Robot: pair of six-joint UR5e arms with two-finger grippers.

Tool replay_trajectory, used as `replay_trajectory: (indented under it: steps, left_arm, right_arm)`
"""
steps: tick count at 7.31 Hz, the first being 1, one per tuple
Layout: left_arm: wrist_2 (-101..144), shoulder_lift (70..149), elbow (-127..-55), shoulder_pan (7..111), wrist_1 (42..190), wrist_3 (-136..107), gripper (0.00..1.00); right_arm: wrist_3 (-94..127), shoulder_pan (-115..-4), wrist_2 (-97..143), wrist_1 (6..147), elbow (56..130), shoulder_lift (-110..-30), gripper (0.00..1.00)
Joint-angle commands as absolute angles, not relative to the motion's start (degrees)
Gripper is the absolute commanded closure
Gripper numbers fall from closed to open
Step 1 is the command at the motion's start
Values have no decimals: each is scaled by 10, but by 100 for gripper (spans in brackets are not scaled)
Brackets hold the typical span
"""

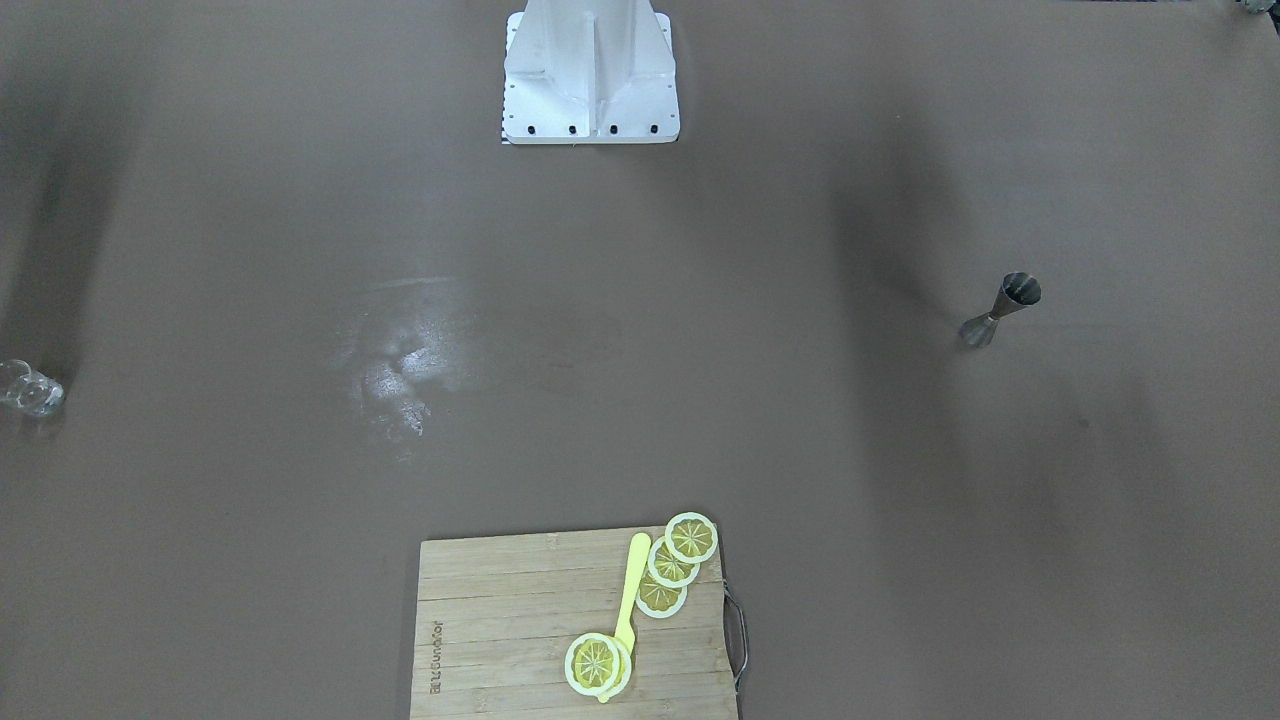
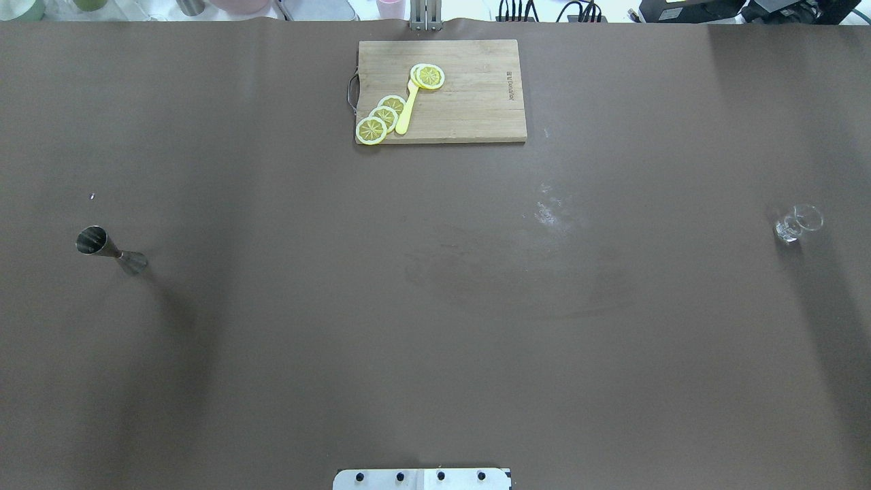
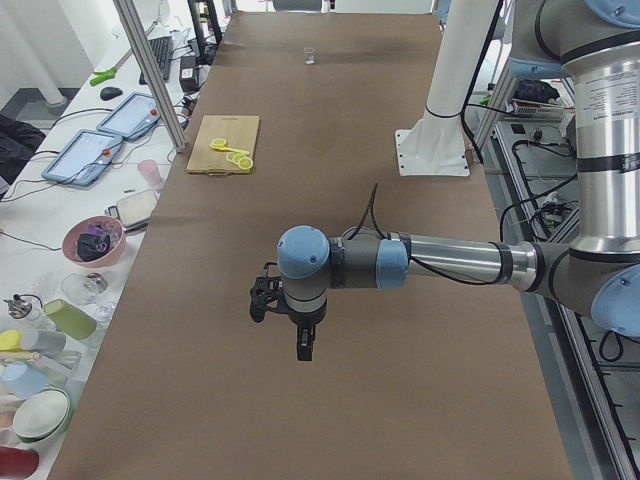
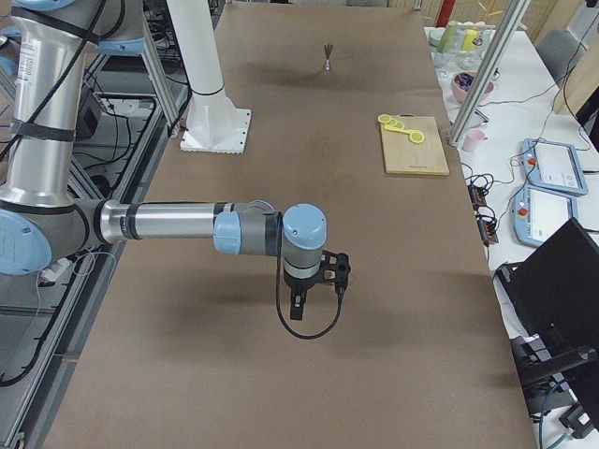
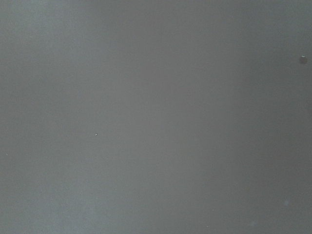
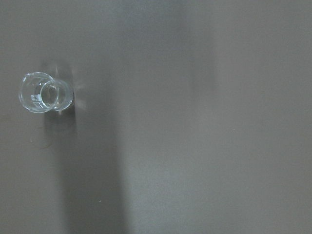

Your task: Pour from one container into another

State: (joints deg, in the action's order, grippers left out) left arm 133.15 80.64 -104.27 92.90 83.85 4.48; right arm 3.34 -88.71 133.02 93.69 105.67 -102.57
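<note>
The steel jigger (image 1: 1000, 310) (image 2: 111, 250) stands upright on the brown table at the robot's left end, small and far in the exterior right view (image 4: 328, 56). The clear glass cup (image 1: 30, 388) (image 2: 797, 223) stands upright at the opposite end, at the left of the right wrist view (image 6: 46, 92). My left gripper (image 3: 304, 343) hangs over bare table and shows only in the exterior left view. My right gripper (image 4: 298, 307) shows only in the exterior right view. I cannot tell if either is open or shut. Neither is near its container.
A wooden cutting board (image 2: 476, 102) (image 1: 500, 620) with lemon slices (image 2: 381, 119) and a yellow knife (image 2: 406, 109) lies at the table's far middle edge. The white robot base (image 1: 590, 90) stands at the near edge. Cups, bowls and tablets crowd a side bench (image 3: 90, 240).
</note>
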Motion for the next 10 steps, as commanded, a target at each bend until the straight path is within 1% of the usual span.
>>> replay_trajectory:
  steps: [1, 10]
  left_arm:
    - [1332, 807, -1043, 929, 839, 45, 2]
    - [1352, 827, -1037, 929, 839, 39, 3]
  right_arm:
    - [34, -887, 1331, 937, 1057, -1026, 0]
    - [34, -888, 1331, 937, 1058, -1026, 0]
